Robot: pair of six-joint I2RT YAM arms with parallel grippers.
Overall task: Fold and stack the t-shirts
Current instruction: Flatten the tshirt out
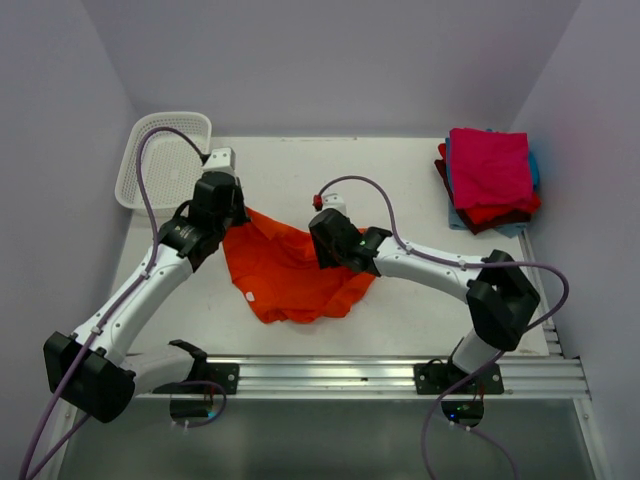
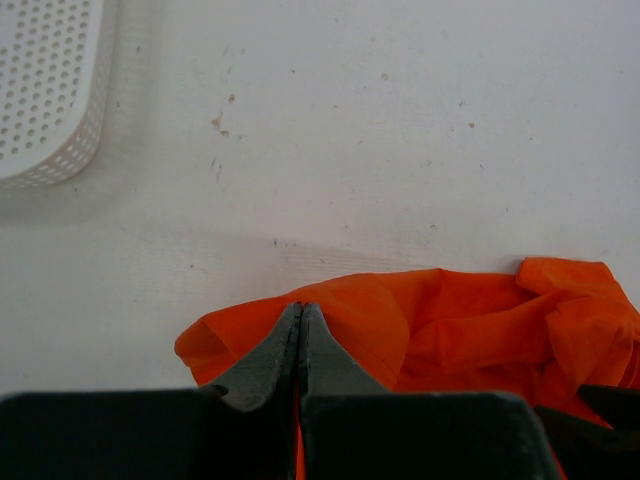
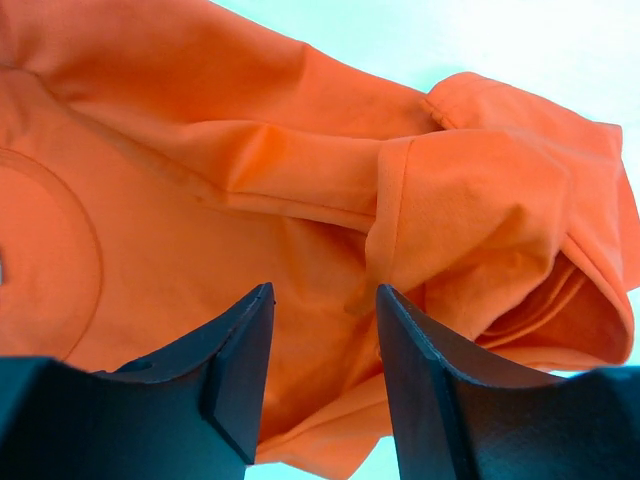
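Top view: orange t-shirt [image 1: 290, 275] crumpled on table [image 1: 400, 170] between both arms; folded stack [image 1: 488, 178] at far right corner, well apart.
Left wrist: left gripper [image 2: 299, 318] clenched on shirt edge; hold firm as anchor.
Right wrist: right gripper [image 3: 325, 300] released, jaws apart above sleeve hem [image 3: 385, 230]; pinch hem only, then draw outward to flatten.

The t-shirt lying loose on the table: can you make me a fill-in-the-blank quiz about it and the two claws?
The loose t-shirt is ___ in colour. The left claw is ___ on its edge. The right claw hangs over it with jaws ___. The white basket sits in the far ___ corner of the table.
Missing words: orange; shut; open; left.
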